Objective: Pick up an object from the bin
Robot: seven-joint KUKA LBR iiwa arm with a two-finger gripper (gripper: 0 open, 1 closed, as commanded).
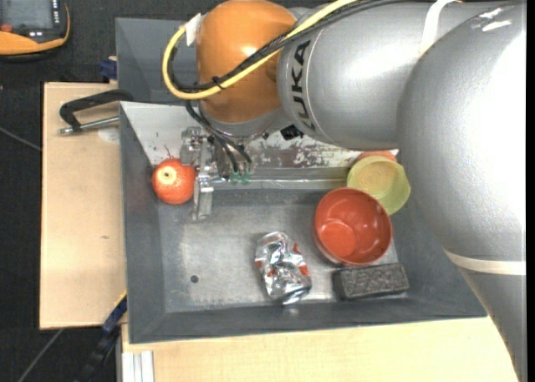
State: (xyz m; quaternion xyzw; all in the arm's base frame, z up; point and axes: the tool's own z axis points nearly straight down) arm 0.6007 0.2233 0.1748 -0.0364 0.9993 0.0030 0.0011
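The pincer [203,192] is hanging low in the far left part of the bin [159,288], under the arm's orange wrist cover. Whether it is open or closed cannot be told from here, and nothing is showing in its grip. The thing lying closest to it is a small red-orange apple [171,184], sitting just to its left, close to the bin's left wall, and this is looking like the likeliest pick.

The apple is probably behaving as a light, stiff ball with a smooth and rather slippery skin. It is likely rolling away if pushed from one side, so the safest hold is across its widest part, squarely from above. The left wall is crowding it on one side, leaving little room there, and the floor just near of it is lying bare.

The other things are lying well apart from the apple, to the right and nearer. A red bowl [351,226] is sitting open side up at the right, with a yellow-green cup [380,181] touching its far right rim. A crumpled wad of foil [282,266] is lying just left of the bowl, toward the near wall. A dark flat block [370,281] is resting by the near wall, just near of the bowl. None of these is standing in the way.
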